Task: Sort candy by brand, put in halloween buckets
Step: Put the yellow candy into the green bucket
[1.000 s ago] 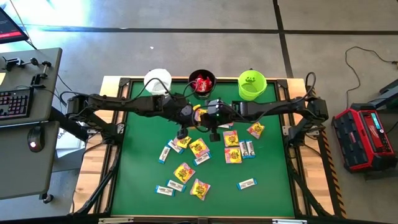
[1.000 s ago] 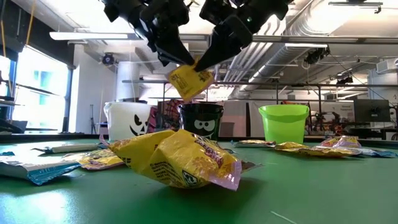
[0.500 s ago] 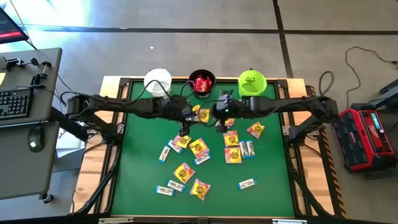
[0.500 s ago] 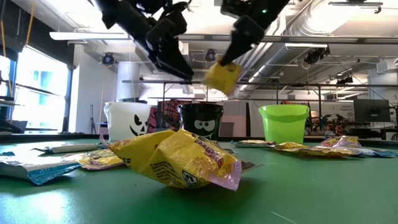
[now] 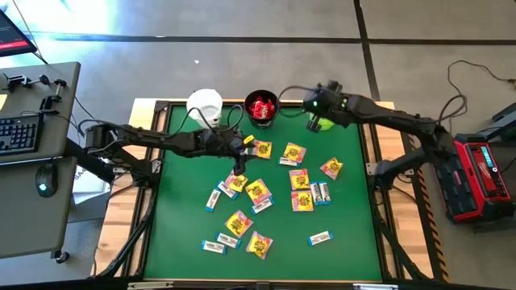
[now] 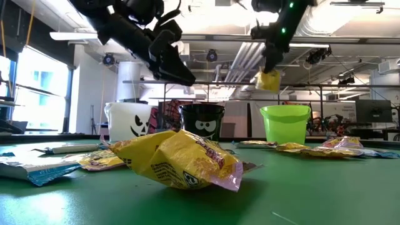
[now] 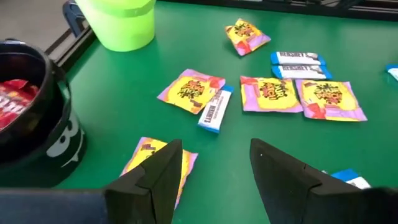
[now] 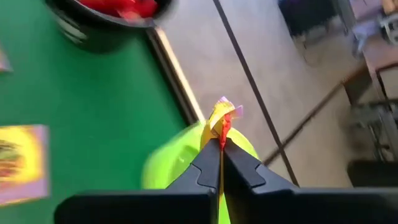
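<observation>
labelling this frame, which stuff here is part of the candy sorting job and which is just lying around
Job: candy on the table; held yellow packet in right gripper; white bucket; black bucket; green bucket; left gripper.

Lying about: keyboard; mouse; red case.

Bright overhead light; right wrist view blurred.

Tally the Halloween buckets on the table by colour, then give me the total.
white bucket: 1
black bucket: 1
lime green bucket: 1
Total: 3
</observation>
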Controlling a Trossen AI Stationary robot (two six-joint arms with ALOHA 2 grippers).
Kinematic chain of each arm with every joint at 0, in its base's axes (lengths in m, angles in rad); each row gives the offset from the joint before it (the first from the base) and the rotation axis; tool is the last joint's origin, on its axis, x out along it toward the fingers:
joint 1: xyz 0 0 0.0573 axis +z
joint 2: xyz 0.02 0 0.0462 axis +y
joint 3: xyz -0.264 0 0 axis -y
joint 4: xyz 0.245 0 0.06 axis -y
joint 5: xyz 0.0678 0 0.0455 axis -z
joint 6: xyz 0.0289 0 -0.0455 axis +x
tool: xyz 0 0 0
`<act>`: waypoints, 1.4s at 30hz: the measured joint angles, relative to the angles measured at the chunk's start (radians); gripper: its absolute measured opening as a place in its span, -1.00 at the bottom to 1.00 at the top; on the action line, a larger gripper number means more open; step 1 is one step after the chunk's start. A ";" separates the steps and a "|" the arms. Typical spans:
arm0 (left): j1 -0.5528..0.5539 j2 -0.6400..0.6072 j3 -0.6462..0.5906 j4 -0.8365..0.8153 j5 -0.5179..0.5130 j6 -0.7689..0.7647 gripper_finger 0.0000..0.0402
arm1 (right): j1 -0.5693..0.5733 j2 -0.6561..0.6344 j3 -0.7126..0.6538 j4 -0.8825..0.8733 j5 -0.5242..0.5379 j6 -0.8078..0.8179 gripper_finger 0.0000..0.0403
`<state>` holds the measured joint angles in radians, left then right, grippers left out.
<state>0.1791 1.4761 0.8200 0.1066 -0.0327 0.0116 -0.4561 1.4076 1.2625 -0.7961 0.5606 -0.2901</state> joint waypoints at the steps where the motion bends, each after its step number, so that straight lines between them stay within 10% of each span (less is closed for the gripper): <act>1: 0.004 -0.005 -0.008 0.004 -0.001 0.000 -0.09 | -0.025 0.011 0.000 0.002 -0.005 -0.009 -1.00; 28: 0.024 -0.119 -0.121 -0.021 -0.034 -0.056 -0.09 | -0.291 0.301 -0.002 -0.056 -0.062 -0.033 -0.97; 42: 0.024 -0.119 -0.121 -0.034 -0.034 -0.053 -0.09 | -0.209 0.240 -0.002 -0.056 -0.074 -0.006 0.05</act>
<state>0.2028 1.3567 0.6994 0.0722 -0.0669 -0.0414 -0.6647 1.6473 1.2610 -0.8523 0.4865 -0.2962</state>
